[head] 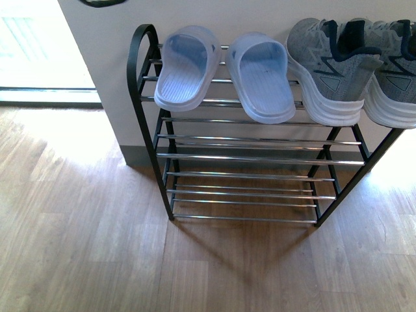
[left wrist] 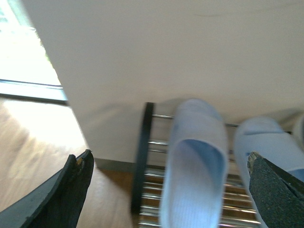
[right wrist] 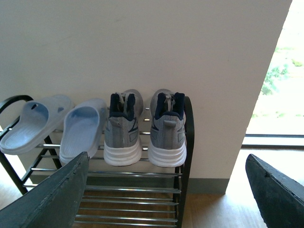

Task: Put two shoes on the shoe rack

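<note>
**Both shoes sit on the rack's top tier, ahead of the right gripper**

Two shoes (right wrist: 142, 128) rest side by side on the top rods of the rack (head: 247, 158), at its right end, heels outward and long axes running back toward the wall. Pale slippers (head: 224, 75) fill the left end. In the right wrist view the right gripper (right wrist: 166, 190) faces the heels squarely, jaws spread wide and empty, clear of them. The left gripper (left wrist: 168, 183) is likewise wide open and empty, facing the slippers. Judging by this, the right arm is nearer and placement looks finished.
</note>
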